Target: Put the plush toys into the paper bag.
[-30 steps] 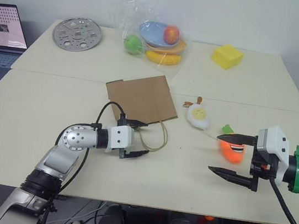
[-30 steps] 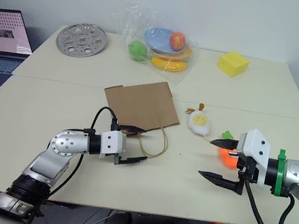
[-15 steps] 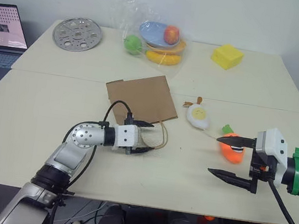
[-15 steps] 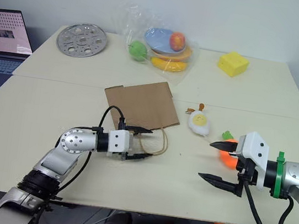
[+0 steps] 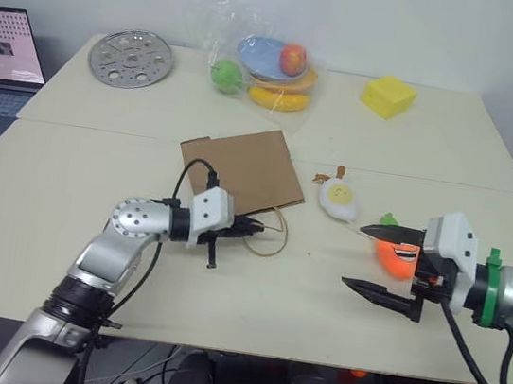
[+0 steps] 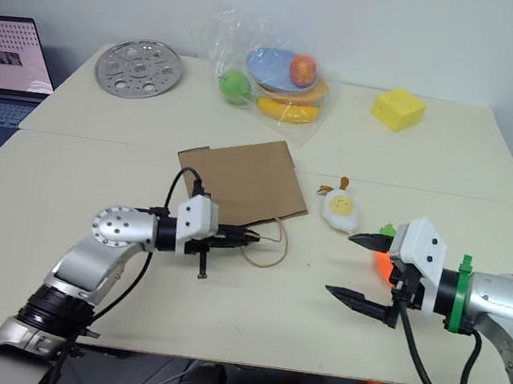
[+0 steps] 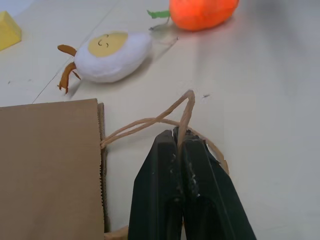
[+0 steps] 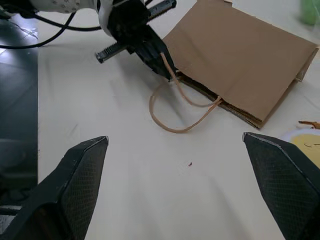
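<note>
My left gripper [image 7: 179,145] is pinched on what seems one cord handle [image 7: 186,107] of the flat paper bag [image 5: 241,166] at frame centre, my right gripper [image 5: 382,262] gapes beside the carrot [image 5: 396,257] and egg [image 5: 340,198] centre-right, so lifting may slip the thin cord.

The left gripper [image 7: 179,145], whose two black fingers stood apart a second ago beside the flat brown kraft paper bag [image 5: 241,166], has closed them on one of the bag's thin twisted tan cord handles [image 7: 186,107]. It has also rolled at the wrist and come up a little, so the pinched cord now rises off the table in a peak. The right gripper [image 5: 376,261] has edged toward nine o'clock, nearer the bag, fingers just as wide apart.
</note>
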You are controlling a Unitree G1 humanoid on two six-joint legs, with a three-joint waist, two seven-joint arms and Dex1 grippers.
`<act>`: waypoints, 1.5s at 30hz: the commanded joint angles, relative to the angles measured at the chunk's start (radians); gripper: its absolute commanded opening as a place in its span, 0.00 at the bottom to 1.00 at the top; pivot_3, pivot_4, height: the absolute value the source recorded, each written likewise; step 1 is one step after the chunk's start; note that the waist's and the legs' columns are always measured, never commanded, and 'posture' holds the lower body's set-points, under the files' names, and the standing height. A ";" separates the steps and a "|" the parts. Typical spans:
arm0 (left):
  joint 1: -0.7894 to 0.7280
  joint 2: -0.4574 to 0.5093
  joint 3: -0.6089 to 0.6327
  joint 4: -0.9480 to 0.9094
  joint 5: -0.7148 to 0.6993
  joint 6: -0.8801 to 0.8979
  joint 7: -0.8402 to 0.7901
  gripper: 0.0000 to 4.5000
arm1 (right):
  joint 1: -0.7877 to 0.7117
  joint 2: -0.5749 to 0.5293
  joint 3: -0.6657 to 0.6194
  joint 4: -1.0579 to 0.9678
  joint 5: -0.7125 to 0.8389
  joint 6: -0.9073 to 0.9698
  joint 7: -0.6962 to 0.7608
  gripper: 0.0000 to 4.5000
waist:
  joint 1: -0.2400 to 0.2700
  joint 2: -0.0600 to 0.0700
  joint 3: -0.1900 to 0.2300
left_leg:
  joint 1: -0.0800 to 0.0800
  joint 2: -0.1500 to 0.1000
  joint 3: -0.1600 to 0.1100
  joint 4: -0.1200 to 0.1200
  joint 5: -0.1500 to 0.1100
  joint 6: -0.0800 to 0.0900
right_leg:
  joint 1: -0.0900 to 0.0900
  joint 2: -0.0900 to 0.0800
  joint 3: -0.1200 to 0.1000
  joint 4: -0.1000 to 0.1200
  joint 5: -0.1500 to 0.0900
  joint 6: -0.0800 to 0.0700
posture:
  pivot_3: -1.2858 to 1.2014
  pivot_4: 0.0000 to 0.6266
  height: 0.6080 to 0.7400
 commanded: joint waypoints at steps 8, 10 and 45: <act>-0.177 0.041 0.223 -0.048 -0.400 0.513 0.011 0.00 | -0.265 0.255 0.304 0.097 -0.140 0.009 -0.144 0.92 | -0.005 -0.001 0.000 | 0.000 0.000 -0.002 -0.001 0.000 0.000 | 0.000 0.000 -0.002 0.000 -0.001 0.002 | 0.52 0.24 1.00; -0.194 0.029 0.247 -0.054 -0.437 0.553 0.034 0.00 | -0.306 0.320 0.353 0.148 -0.181 0.005 -0.177 0.81 | -0.004 -0.001 0.000 | -0.001 0.000 -0.003 -0.001 0.000 0.000 | -0.001 0.000 -0.003 0.000 0.000 -0.001 | 0.52 0.24 1.00; -0.465 -0.025 0.467 -0.080 -0.581 0.556 0.331 0.00 | -0.515 0.957 0.387 1.016 -0.626 -0.236 -0.620 0.00 | -0.005 -0.001 0.000 | -0.002 0.000 -0.005 -0.003 0.000 -0.001 | -0.003 0.000 -0.005 0.003 0.001 -0.002 | 0.52 0.24 1.00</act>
